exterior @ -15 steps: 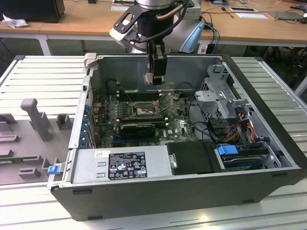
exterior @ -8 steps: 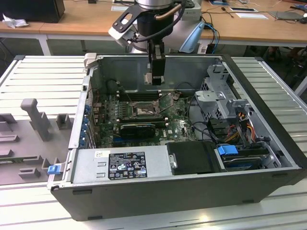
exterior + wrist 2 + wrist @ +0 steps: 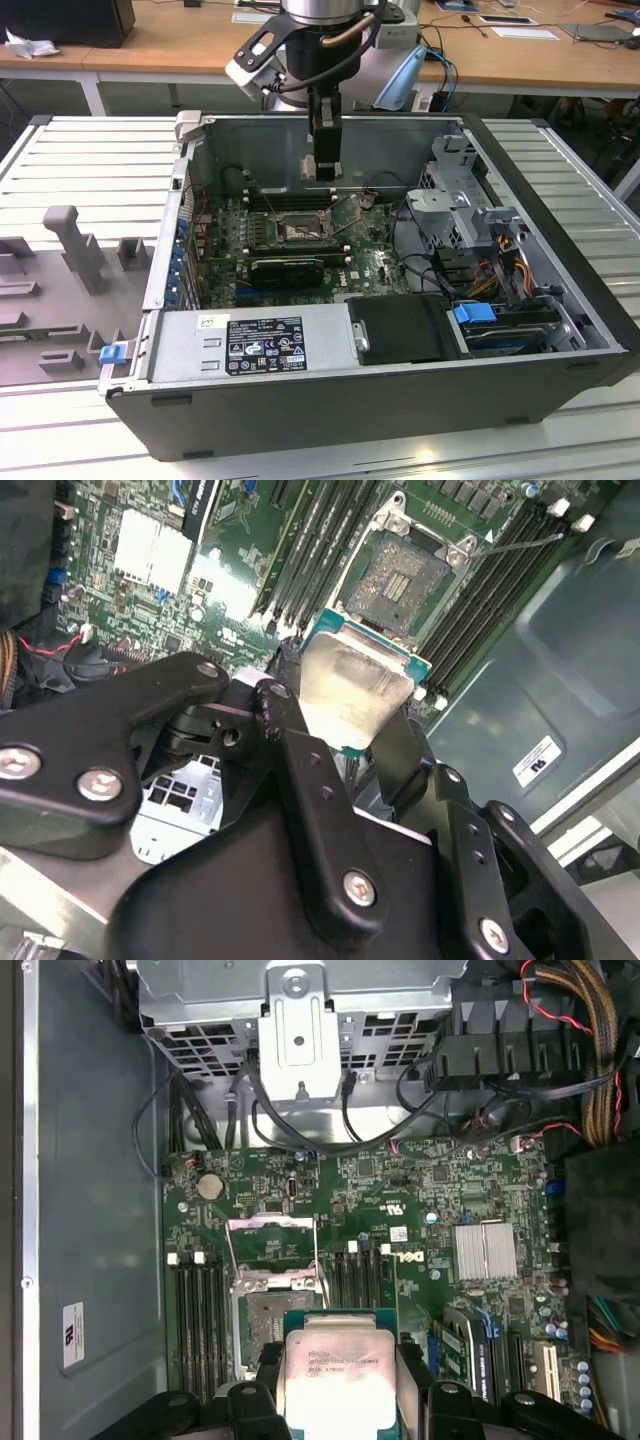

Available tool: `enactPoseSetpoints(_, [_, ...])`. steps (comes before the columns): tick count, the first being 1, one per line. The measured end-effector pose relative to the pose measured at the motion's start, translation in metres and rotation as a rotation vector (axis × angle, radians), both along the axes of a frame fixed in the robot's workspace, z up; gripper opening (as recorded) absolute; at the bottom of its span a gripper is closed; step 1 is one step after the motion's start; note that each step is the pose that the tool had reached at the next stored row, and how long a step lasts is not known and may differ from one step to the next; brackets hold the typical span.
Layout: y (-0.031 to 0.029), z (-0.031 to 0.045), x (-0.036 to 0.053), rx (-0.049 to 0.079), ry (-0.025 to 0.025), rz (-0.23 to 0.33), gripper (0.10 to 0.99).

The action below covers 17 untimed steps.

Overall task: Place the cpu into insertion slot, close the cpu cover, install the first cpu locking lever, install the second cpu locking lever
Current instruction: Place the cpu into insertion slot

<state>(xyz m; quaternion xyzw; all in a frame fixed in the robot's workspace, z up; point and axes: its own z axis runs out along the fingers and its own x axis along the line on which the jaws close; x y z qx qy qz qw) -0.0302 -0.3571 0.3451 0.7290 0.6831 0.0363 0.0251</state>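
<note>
ROBOT CARRIES PROCESSOR TO SOCKET: A robot arm's black end effector (image 3: 323,168) hangs inside an open dark-grey metal computer case (image 3: 400,410) lying on a pale ribbed bench (image 3: 80,150). Its two fingers are closed on the cpu (image 3: 355,680), a small flat square chip with a silvery-cream face and green edging.

In both wrist views the chip is pinched by two opposite edges, face towards the cameras, and held above the green motherboard (image 3: 420,1210), clear of it. The insertion slot (image 3: 405,575), a square socket with a dark metal rim and brownish-gold contact field, lies bare near the chip, flanked by rows of long black memory slots (image 3: 195,1320). In the first wrist view the chip overlaps the socket's near edge but is not over its centre.

The cpu cover (image 3: 272,1225), a thin metal frame plate, appears swung up off the socket, though its exact angle is hard to judge. A thin wire locking lever (image 3: 515,543) stands free beside the socket.

By this evidence the job is at its first step: the chip is in hand and near the socket, but not seated. Closing the cover and fastening both levers remain undone.
</note>
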Motion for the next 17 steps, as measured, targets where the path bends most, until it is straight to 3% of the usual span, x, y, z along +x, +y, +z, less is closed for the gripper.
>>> enactPoseSetpoints(6, [0.0000,-0.0068,0.0000,0.000,-0.0010,0.004,0.529])
enactPoseSetpoints(17, [0.0000,-0.0103,0.0000,0.000,-0.0009,0.016,0.529])
